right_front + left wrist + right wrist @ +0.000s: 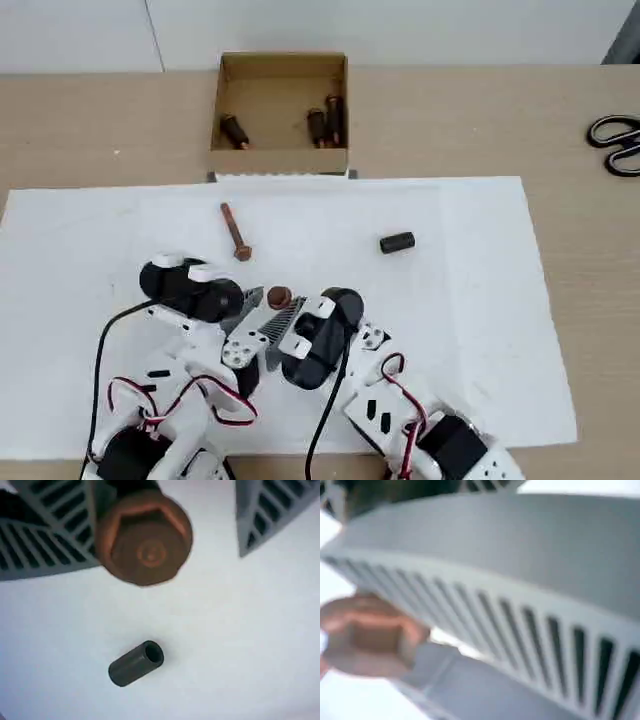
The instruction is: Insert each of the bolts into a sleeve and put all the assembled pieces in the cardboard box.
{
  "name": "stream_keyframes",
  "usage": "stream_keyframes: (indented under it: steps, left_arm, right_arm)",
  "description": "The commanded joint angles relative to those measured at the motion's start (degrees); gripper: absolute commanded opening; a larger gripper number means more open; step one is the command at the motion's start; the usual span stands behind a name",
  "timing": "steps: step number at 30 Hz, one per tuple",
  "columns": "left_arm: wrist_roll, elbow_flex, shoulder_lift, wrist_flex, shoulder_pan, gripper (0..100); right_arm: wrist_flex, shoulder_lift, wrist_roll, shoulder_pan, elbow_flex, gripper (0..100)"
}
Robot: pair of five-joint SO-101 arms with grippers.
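— How do our left fingers (270, 515) stand?
— Apart, with a gap wider than a bolt head. The rusty bolt (145, 545) sits up in that gap, head towards our wrist camera. It is tight beside one finger and well clear of the other.
— And the right arm (322, 340)?
— It sits just beside our left fingers, at the same bolt. Whether it is gripping, we cannot tell.
— Where is the sleeve (136, 663)?
— Lying on its side on the white sheet (240, 645), out beyond the fingertips. It is apart from them and from the bolt, with its open end showing.
— Anything else out there?
— A second bolt (236, 232) lies flat on the sheet, also beyond the fingers and well apart from the sleeve. Farther still, past the sheet's far edge, the cardboard box (283, 160) stands on the bench (100, 120). We count three assembled pieces (233, 131) inside: one towards one side, two close together towards the other.
— And off the sheet?
— A pair of scissors (615, 143) on the bench, far out to the right arm's side.
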Motion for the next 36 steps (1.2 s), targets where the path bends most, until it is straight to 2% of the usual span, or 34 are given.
stream_keyframes:
  steps: [1, 12, 18, 22, 25, 27, 32, 36]
  left_arm:
    - [-0.62, -2.77, 0.26, 0.09, -0.7, 15]
    - [-0.18, -10.86, 0.26, 0.26, -0.53, 8]
    - [1.93, -8.48, 0.26, 5.98, -0.44, 8]
    - [3.08, -5.67, 0.26, 5.71, -0.26, 8]
    - [3.08, -4.88, 0.26, 5.01, 2.99, 8]
    - [3.08, -4.26, 0.26, 4.31, 5.1, 9]
    - [3.08, -2.95, 0.35, 3.69, 5.36, 17]
    - [2.99, -3.3, 0.35, 4.04, 5.1, 18]
  right_arm:
    - [-2.86, -0.57, 0.79, 0.22, -1.76, 0.2]
    - [-2.51, -0.48, 0.79, 0.22, -0.79, 0.2]
    - [-2.86, -0.48, 0.79, 0.22, -0.09, 0.2]
    - [-2.86, -0.48, 0.79, 0.22, 0.09, 0.2]
    - [-2.86, -0.48, 0.79, 0.22, 0.09, 0.2]
    - [-2.86, -0.48, 0.79, 0.22, 0.09, 0.2]
    - [-2.86, -0.48, 0.79, 0.22, 0.0, 0.2]
    - [-2.86, -0.48, 0.79, 0.22, 0.0, 0.2]
